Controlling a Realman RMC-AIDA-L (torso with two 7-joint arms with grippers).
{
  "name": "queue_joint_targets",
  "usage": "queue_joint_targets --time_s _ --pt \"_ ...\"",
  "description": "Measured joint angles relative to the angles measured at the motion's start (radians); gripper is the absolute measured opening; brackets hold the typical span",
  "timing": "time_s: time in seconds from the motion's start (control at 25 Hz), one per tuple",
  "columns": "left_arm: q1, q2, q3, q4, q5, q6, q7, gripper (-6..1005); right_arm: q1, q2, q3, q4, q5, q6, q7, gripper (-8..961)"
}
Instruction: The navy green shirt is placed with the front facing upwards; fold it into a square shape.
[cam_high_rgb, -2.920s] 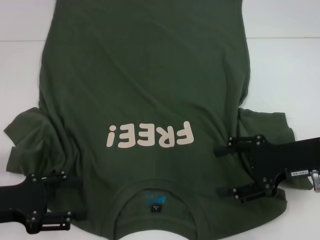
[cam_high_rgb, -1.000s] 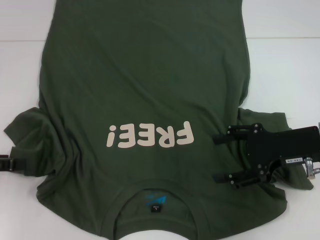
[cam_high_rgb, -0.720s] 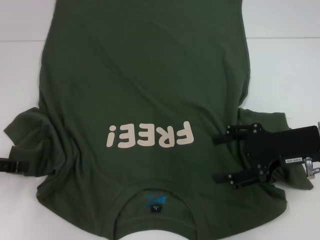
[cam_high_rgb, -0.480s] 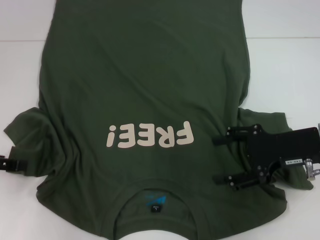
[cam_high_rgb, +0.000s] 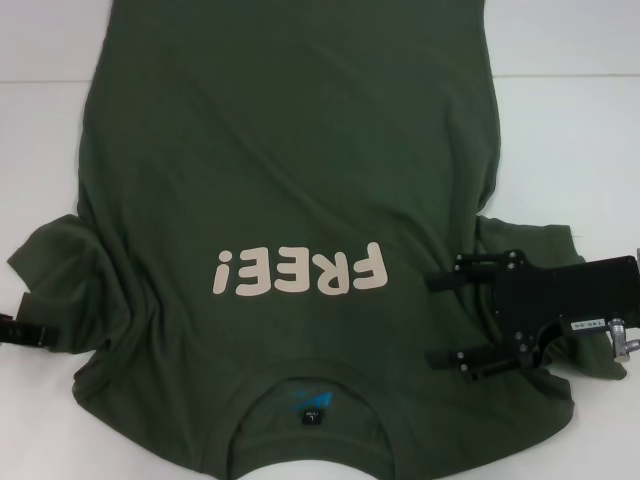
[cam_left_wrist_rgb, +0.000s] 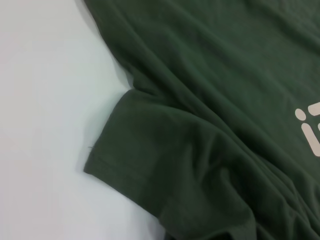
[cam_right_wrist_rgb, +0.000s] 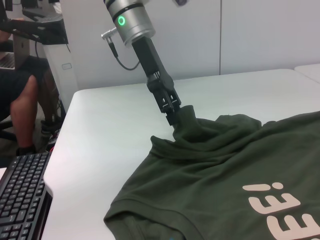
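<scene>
Left tool (cam_right_wrist_rgb: 176, 119) pinching sleeve — shirt (cam_high_rgb: 290, 170) (collar nearest)

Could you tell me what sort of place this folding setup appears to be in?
Probably an office-like robotics lab: the dark green cotton T-shirt lies on a plain white table, beside a black computer keyboard, with a seated person at a desk behind.

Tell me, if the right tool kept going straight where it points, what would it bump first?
Probably nothing solid. The right tool points left, low over the navy green shirt, so it would likely brush the cloth under the FREE! lettering. Its height is unclear.
</scene>
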Motion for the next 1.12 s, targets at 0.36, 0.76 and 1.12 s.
queue_joint_targets --time_s 0.36,0.76,1.12 --pt "-0.016 0.001 0.006 -0.063 0.011 -0.064 0.006 716 0.001 0.000 0.005 0.000 0.002 0.001 -0.002 912" --pt "-0.019 0.013 0.000 -0.063 0.013 -0.064 -0.004 354 0.006 -0.002 0.007 0.000 0.004 0.002 -0.001 911" --pt "-0.019 0.015 0.005 -0.059 0.019 -0.056 0.020 85 0.009 0.000 0.005 0.000 0.004 0.002 0.000 911"
